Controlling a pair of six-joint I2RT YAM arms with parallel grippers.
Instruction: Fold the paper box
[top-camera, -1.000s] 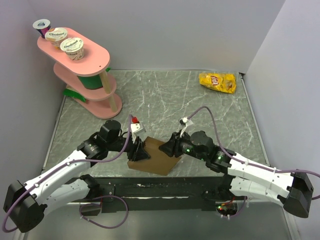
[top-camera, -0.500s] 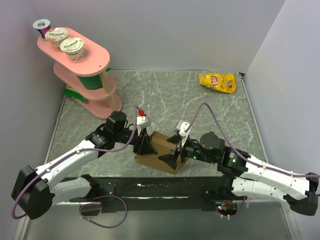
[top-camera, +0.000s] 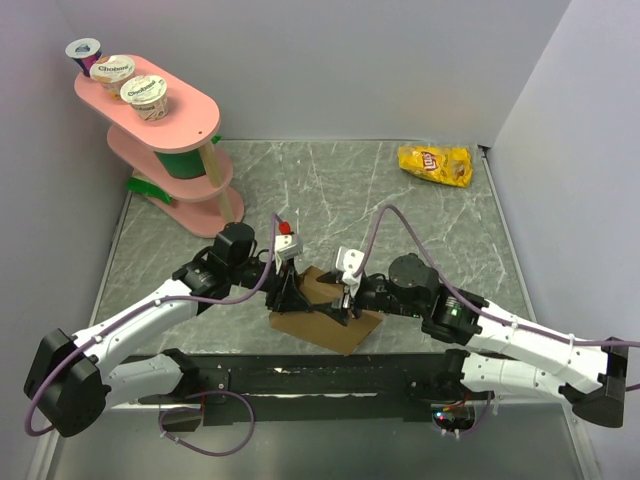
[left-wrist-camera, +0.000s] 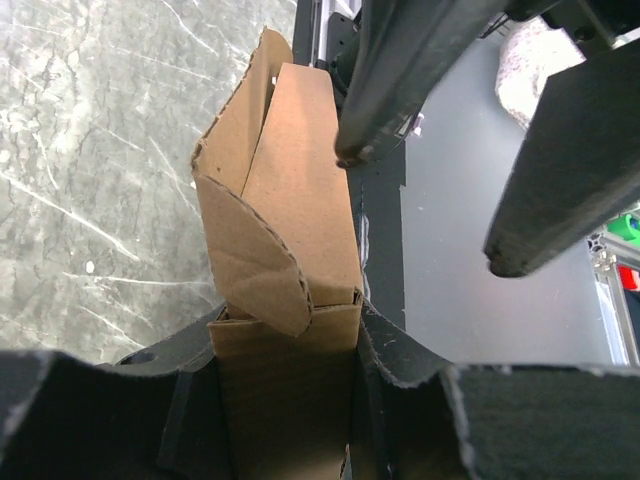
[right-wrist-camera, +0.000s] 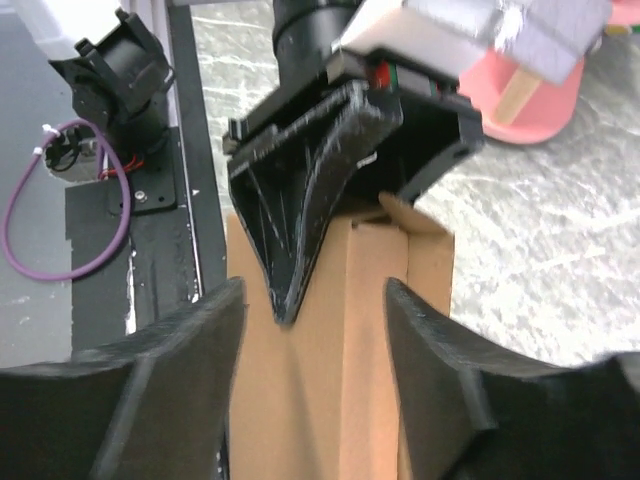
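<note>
Right hand has slid over the box; left hand clamps it. The right one isn't gripping yet. Grey marbled counter.

Your left gripper clamps the paper box; your right gripper faces it, jaws apart, both arms reaching inward.

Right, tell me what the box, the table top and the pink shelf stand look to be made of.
The box: brown corrugated cardboard, matte; wavy fluting shows at the cut edges. The table top: grey with white veins, marble-look, perhaps stone or a printed sheet. The shelf stand: smooth pink boards, painted wood or plastic; cannot tell which.
</note>
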